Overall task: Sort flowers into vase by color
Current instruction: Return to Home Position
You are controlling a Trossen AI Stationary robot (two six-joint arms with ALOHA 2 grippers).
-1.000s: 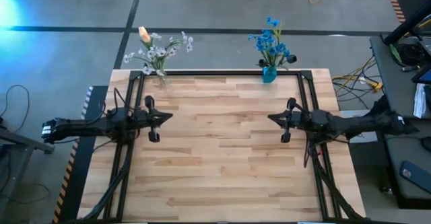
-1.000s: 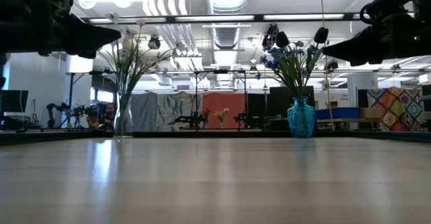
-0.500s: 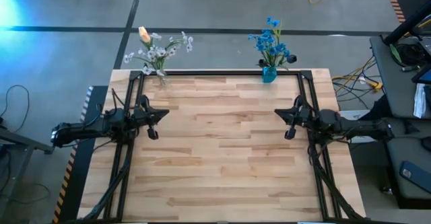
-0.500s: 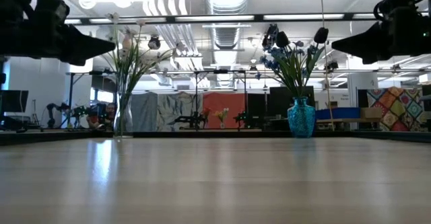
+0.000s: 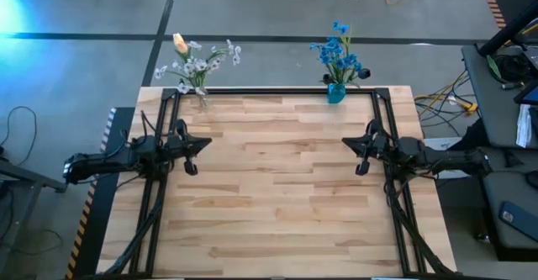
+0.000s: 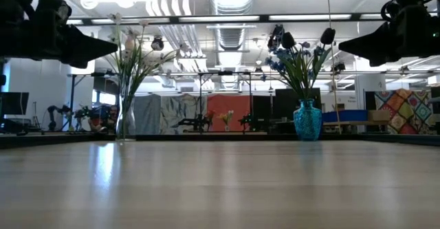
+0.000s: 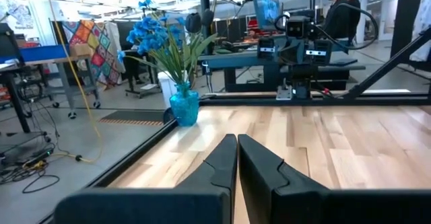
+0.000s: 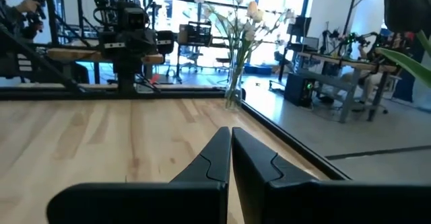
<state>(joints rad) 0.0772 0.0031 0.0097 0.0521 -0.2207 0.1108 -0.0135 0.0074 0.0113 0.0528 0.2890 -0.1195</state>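
Wooden bench (image 5: 269,196), blue flowers (image 5: 338,51), white flowers (image 5: 200,61) at far edge, well apart from left tool (image 5: 205,143), right tool (image 5: 345,142), both clenched, seemingly empty.

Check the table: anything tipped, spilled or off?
Nothing stands out. The blue vase holds the blue flowers, the clear vase the white flowers and a peach bud; both stand upright at the table far edge. Left gripper and right gripper hang shut, empty, above the table sides.
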